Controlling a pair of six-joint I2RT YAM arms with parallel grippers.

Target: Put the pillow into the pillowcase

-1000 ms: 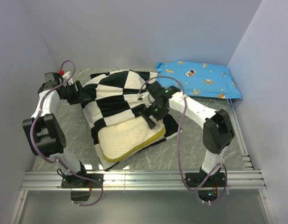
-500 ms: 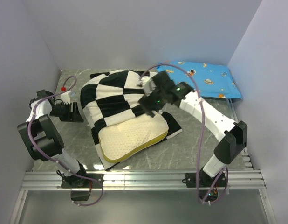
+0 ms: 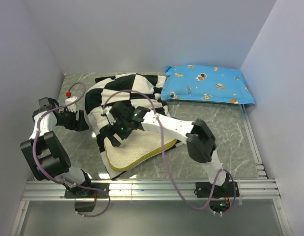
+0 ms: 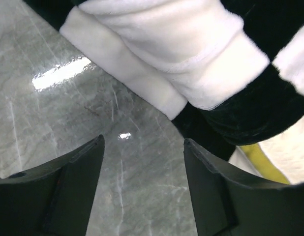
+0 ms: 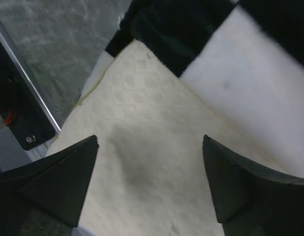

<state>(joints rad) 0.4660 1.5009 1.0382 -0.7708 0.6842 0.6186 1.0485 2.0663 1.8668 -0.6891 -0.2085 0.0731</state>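
Grey marble-pattern tabletop [image 3: 226, 123], white walls on three sides, aluminium rail [image 3: 152, 187] along the near edge.

- pillowcase [image 3: 117, 96]: black/white checker, lying centre-left on the tabletop, bulged up.
- pillow [image 3: 137, 147]: cream with dotted texture. Its near end sticks out of the pillowcase opening toward the rail and the rest is covered by checker fabric. Olive-yellow piping shows along the exposed near edge.
- blue cartoon-print pillow [image 3: 206, 83]: far right corner, flat. Its left end sits just beside the pillowcase's far end.

Left arm:
- left gripper [image 3: 82, 120] is low at the pillowcase's left edge.
- In the wrist view, the left gripper [image 4: 142, 167] has its jaws spread with nothing between them, only bare marble below.
- The rolled white/black hem of the pillowcase [image 4: 191, 64] is just ahead of the fingertips. A sliver of yellow piping shows at lower right.

Right arm:
- It reaches across to the left side. The right gripper [image 3: 112, 135] sits at the boundary between the pillowcase hem and the exposed pillow.
- In the wrist view, the right gripper [image 5: 149, 162] has its jaws wide apart, holding nothing, over the cream pillow [image 5: 157, 162].
- Checker fabric [image 5: 250, 83] is ahead and to the right.
- Can't tell if the fingertips touch the pillow surface.
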